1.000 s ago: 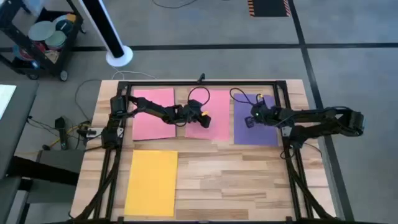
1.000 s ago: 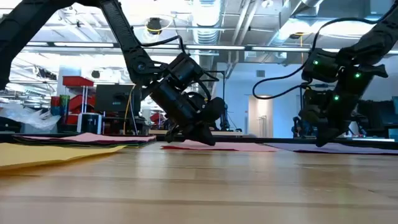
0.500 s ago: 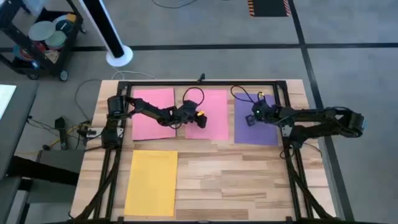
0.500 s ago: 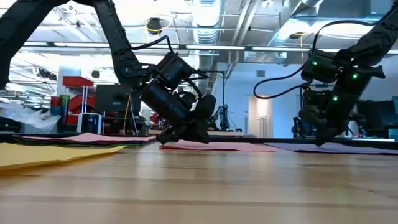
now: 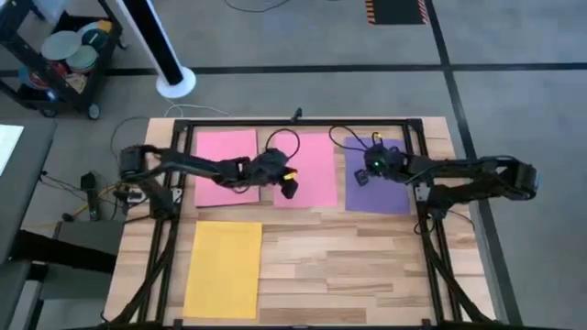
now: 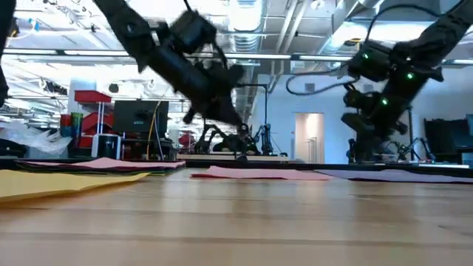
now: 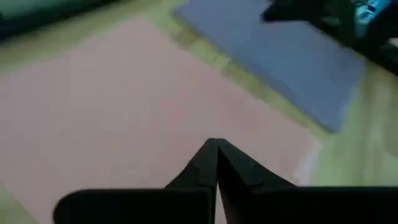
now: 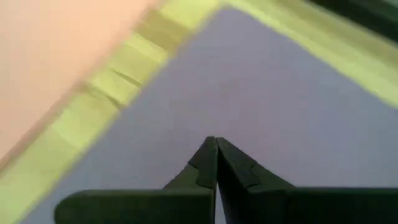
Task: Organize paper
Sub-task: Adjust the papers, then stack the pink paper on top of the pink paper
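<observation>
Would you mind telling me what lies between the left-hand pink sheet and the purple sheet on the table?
In the high view, a second pink sheet lies between the left pink sheet and the purple sheet, with the left end effector above its lower left corner.

Coloured paper sheets lying flat on the wooden table.
Middle pink sheet (image 5: 305, 170) lies directly under the left gripper (image 5: 288, 191), whose fingers are pressed together; a second pink sheet (image 5: 226, 167) lies beside it toward that arm's base. Purple sheet (image 5: 378, 179) lies beneath the closed right gripper (image 5: 369, 173). Yellow sheet (image 5: 224, 269) lies well apart from both.
</observation>
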`<control>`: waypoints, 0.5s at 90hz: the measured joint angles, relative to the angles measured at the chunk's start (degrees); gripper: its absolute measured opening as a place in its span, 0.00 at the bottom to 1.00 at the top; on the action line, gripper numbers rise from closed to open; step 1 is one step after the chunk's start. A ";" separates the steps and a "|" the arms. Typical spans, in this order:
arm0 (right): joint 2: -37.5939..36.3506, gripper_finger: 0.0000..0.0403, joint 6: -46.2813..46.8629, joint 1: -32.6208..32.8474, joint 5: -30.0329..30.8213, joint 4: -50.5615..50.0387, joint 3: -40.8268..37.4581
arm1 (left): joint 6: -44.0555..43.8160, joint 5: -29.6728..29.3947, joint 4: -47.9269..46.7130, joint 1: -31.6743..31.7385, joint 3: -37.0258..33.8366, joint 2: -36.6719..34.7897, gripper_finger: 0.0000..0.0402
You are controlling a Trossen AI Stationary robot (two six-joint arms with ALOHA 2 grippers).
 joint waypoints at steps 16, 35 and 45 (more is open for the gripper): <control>0.02 0.00 -5.84 2.74 -0.04 3.70 1.88 | 4.23 -3.14 -2.66 -4.46 0.04 -4.55 0.00; 0.02 0.00 -6.55 4.14 -0.17 8.89 1.93 | 6.05 -4.26 -2.27 -6.05 0.04 -3.23 0.00; -0.15 0.00 -8.26 3.83 -4.60 9.94 1.93 | 6.17 -6.23 -1.60 -6.06 0.04 -3.16 0.00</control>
